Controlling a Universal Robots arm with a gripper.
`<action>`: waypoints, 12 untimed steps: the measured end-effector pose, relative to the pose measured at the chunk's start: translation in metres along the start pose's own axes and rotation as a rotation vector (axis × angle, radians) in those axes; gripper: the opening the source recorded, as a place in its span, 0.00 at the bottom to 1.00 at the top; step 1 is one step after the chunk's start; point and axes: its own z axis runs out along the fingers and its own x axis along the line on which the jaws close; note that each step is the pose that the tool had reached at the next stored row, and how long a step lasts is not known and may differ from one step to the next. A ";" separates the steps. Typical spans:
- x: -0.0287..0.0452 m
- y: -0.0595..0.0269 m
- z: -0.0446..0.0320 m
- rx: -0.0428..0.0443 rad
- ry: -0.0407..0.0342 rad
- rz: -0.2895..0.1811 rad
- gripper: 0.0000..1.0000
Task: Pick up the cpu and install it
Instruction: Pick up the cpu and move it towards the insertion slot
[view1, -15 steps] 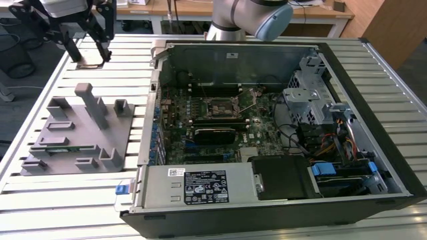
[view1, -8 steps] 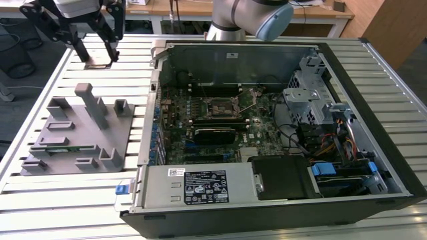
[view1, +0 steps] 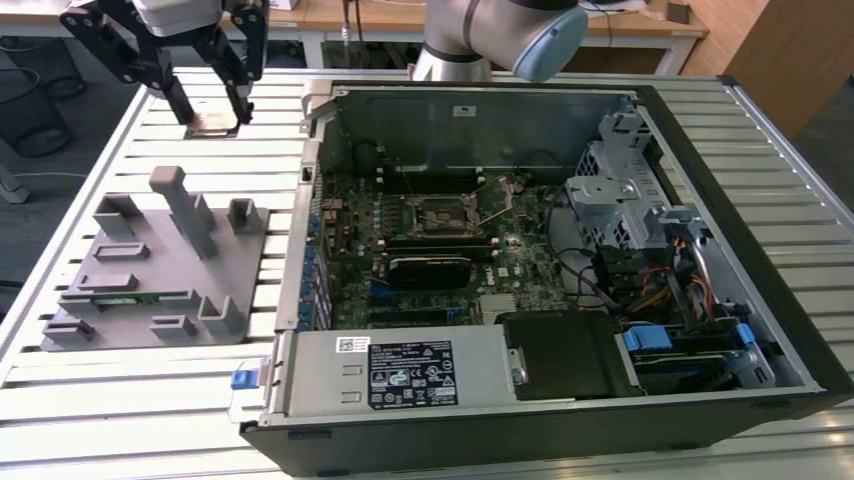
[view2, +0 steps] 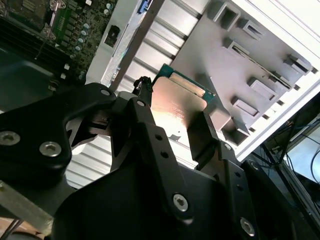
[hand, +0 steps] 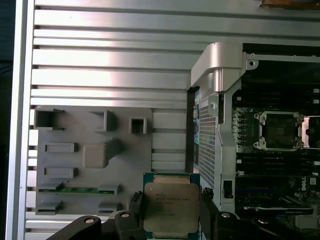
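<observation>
The cpu (view1: 214, 124) is a flat square chip with a shiny metal top (hand: 171, 206) and a green rim. It hangs above the slatted table, clamped by its opposite edges between the black fingers of my gripper (view1: 211, 116). In the exterior view it is at the far left corner of the table, beyond the grey fixture (view1: 160, 265) and to the left of the open computer case (view1: 534, 260). Both wrist views show the gripper (hand: 171, 216) (view2: 175, 117) shut on the cpu (view2: 176, 106). The black motherboard socket (view1: 441, 212) (hand: 280, 131) lies open with its metal frame raised.
The grey fixture (hand: 92, 155) holds a green memory stick (hand: 77, 189) in a slot. The case wall (hand: 220, 75) stands between the cpu and the motherboard. Drive cage and cables (view1: 641, 240) fill the case's right side. The arm's base (view1: 494, 30) is at the back.
</observation>
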 end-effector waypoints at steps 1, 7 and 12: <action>-0.0016 0.0000 0.0000 0.0000 0.0000 0.000 0.53; -0.0089 -0.0001 0.0006 0.0000 0.0000 0.000 0.53; -0.0143 -0.0001 0.0009 0.0000 0.0000 0.000 0.53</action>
